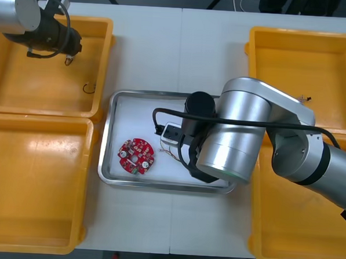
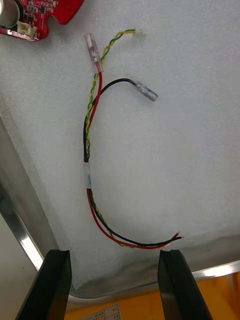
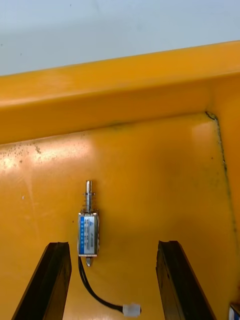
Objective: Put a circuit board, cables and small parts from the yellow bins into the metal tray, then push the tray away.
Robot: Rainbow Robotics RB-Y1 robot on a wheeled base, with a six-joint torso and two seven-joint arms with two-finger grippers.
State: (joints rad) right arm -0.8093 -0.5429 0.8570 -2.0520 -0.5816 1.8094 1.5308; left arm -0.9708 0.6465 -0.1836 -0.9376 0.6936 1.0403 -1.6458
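1. Far left yellow bin (image 1: 101, 62): the left hand (image 3: 112, 285) is positioned over this bin at the far left corner of the bench (image 1: 183, 49). Its fingers (image 3: 42, 280) stand wide apart and hold nothing.
2. A small metal part (image 3: 88, 235) with a blue label lies flat on the bin floor, in line with the gap between the fingers and nearer one of them, touching neither. A black lead runs from it to a white connector (image 3: 131, 310).
3. Near left yellow bin (image 1: 36, 186): just beside the far one.
4. Metal tray (image 1: 111, 138): white inside, set between the bin pairs. A round red circuit board (image 1: 137, 156) lies in its left half.
5. A red, black and yellow cable (image 2: 90, 165) lies curved on the white lining, right of the board and apart from it.
6. The right hand (image 2: 115, 285) hovers over the tray's right half, fingers wide apart, empty, the cable just beyond them.
7. Right yellow bins (image 1: 303, 72): the right arm crosses above them
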